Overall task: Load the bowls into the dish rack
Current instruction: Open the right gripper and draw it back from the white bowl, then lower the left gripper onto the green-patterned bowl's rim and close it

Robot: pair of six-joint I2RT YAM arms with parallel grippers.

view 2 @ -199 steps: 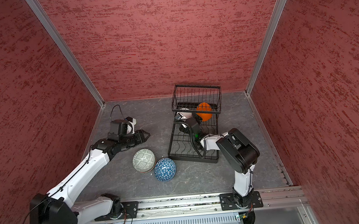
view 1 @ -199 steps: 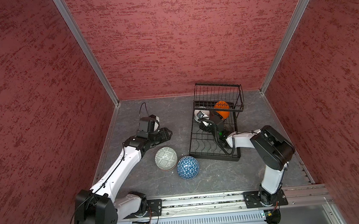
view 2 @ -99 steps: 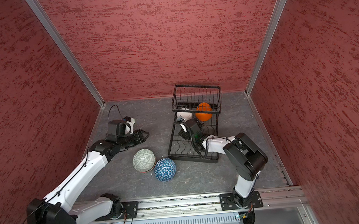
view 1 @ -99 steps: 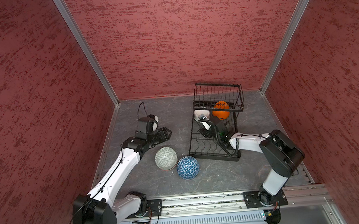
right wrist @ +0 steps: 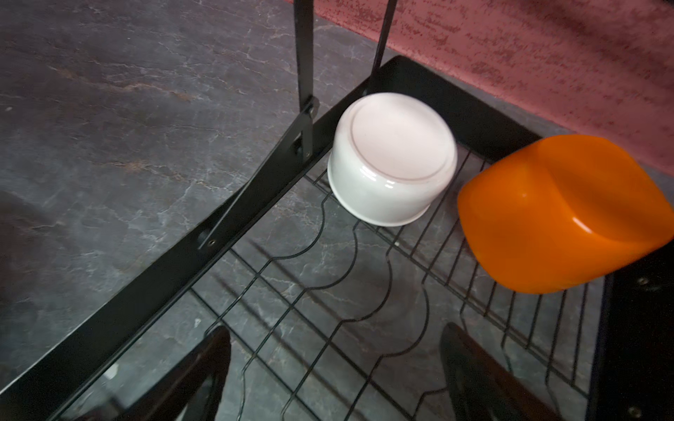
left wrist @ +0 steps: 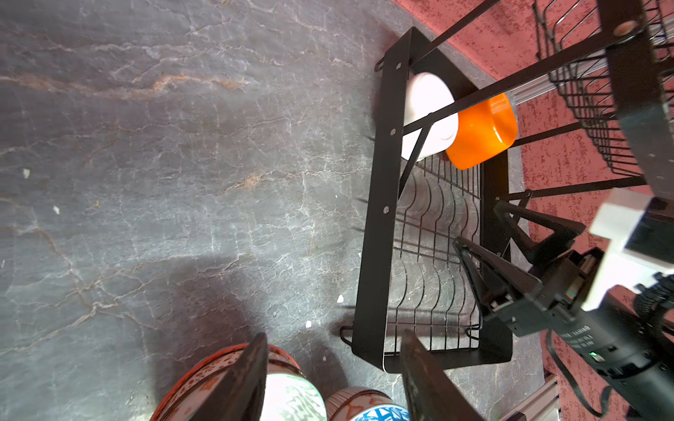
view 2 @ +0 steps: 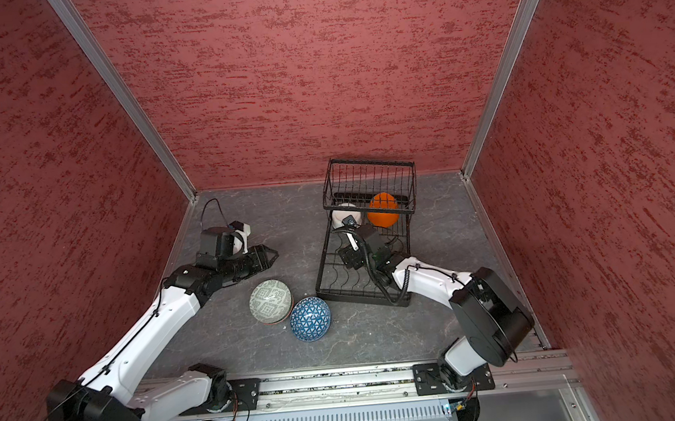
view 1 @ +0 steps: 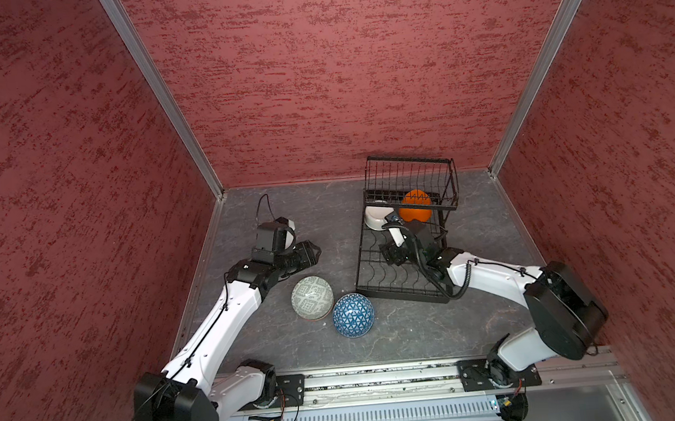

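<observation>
Right claw [right wrist: 334, 330] released and empty, poised over the black wire dish rack's [right wrist: 146, 288] base. Plain white bowl [right wrist: 392, 156] and plain orange bowl [right wrist: 558, 215] lie upturned inside, presumably to drain. Left claw [left wrist: 333, 335] spread, empty, near the grey-green patterned bowl [view 1: 312, 297] and blue patterned bowl [view 1: 353, 315], both outside the rack.

1. At the bottom edge of the left wrist view, the grey-green bowl [left wrist: 291, 398] is cut off, and a finger of the left gripper [left wrist: 333, 339] partly covers it.
2. The red-and-white bowl [left wrist: 197, 373] beneath it shows only a rim. How many bowls are stacked there cannot be told.
3. The blue bowl [left wrist: 380, 415] is cropped to a strip in the same view.
4. In both top views, the upper tier of the dish rack [view 1: 401, 296] hides the far side of the white bowl [view 1: 374, 221], and its wires cross the orange bowl [view 1: 413, 215].
5. In the right wrist view, the right gripper [right wrist: 335, 331] shows blurred fingers cut off at the edge.
</observation>
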